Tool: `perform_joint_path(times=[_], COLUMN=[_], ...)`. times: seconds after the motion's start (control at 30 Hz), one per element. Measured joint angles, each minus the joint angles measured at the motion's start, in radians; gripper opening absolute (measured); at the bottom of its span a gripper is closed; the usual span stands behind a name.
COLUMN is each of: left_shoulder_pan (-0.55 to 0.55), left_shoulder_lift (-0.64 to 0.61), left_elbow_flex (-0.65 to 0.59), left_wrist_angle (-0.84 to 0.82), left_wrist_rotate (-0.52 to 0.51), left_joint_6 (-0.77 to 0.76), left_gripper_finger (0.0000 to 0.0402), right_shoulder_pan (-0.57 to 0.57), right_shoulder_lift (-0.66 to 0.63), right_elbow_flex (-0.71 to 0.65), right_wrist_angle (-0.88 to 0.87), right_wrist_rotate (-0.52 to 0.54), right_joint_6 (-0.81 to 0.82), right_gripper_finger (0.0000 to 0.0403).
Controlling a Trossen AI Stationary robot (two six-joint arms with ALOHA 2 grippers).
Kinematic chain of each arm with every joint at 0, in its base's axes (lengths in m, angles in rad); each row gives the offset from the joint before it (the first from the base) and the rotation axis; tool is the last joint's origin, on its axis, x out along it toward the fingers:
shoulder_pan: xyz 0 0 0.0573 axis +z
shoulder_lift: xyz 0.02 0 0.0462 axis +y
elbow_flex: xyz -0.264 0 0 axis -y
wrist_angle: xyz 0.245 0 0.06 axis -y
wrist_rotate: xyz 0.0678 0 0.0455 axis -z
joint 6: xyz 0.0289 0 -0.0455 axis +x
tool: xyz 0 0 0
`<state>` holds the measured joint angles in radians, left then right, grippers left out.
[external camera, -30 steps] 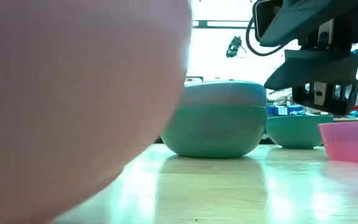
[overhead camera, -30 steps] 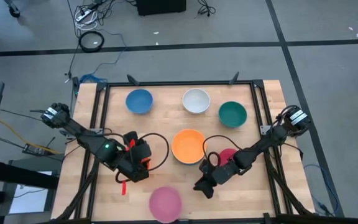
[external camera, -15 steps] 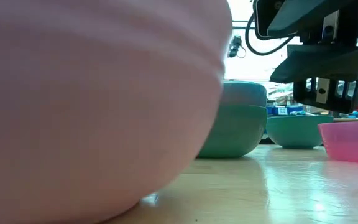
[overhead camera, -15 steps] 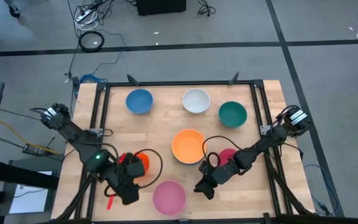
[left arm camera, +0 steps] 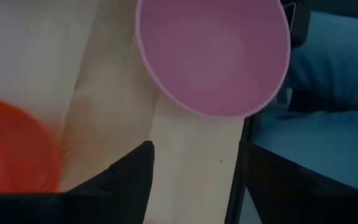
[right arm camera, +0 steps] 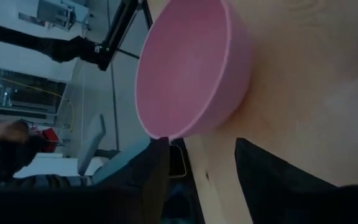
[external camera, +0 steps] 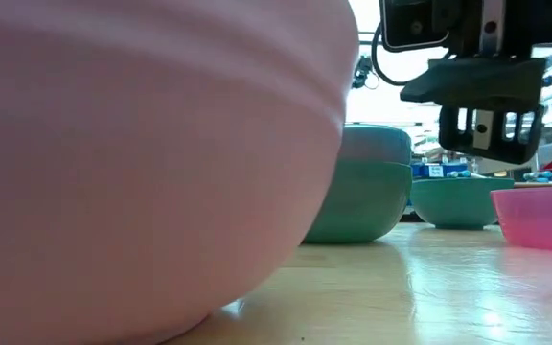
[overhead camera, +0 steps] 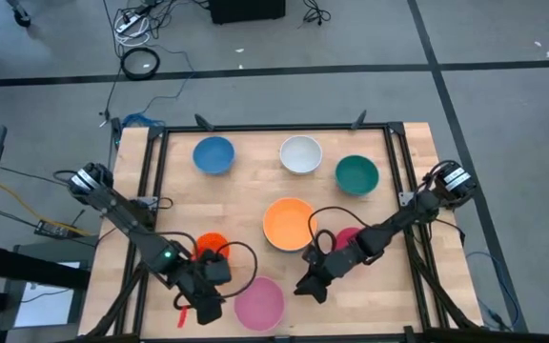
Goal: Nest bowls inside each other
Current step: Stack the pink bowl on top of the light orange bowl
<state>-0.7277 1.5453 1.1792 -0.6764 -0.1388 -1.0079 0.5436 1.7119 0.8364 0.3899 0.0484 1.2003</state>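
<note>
Pale pink bowl (overhead camera: pixel 258 303) moved slightly, left end effector (overhead camera: pixel 208 307) nearer it, right end effector (overhead camera: pixel 310 287) parted wider, both empty.

No legible text, label, brand, number or sign is found in any view; the bowls are seen plain and unmarked, and the blurred clutter at right of the low view cannot be read

Pale pink bowl (external camera: pixel 151 163) blurred, fills left of low view, cut by top/left/bottom edges, magenta bowl (overhead camera: pixel 349 237) part hidden under right arm, red-orange bowl (left arm camera: pixel 14 149) cut at lower left edge, blurred.
</note>
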Motion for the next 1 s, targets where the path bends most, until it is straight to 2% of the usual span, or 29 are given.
perform_joint_path(times=[0.2, 0.53, 0.77, 1.0], left_shoulder_pan=[0.001, 0.001, 0.001, 0.007], left_shoulder_lift=[0.000, -0.001, -0.001, -0.001], left_elbow_flex=[-0.073, -0.144, -0.215, -0.317], left_wrist_angle=[0.096, 0.233, 0.380, 0.598], left_wrist_rotate=[-0.007, -0.012, -0.036, -0.070], left_joint_6=[-0.024, -0.068, -0.068, -0.068], left_gripper_finger=[0.0240, 0.0240, 0.0240, 0.0240], right_shoulder_pan=[-0.017, -0.022, -0.021, -0.021], right_shoulder_lift=[0.001, 0.003, 0.003, -0.008], right_elbow_flex=[0.000, 0.000, 0.000, 0.000], right_wrist_angle=[0.000, 0.011, 0.126, 0.251], right_wrist_rotate=[0.000, -0.007, -0.009, -0.005], right_joint_6=[-0.005, -0.027, -0.068, -0.222], right_gripper_finger=[0.0198, 0.0192, 0.0192, 0.0191])
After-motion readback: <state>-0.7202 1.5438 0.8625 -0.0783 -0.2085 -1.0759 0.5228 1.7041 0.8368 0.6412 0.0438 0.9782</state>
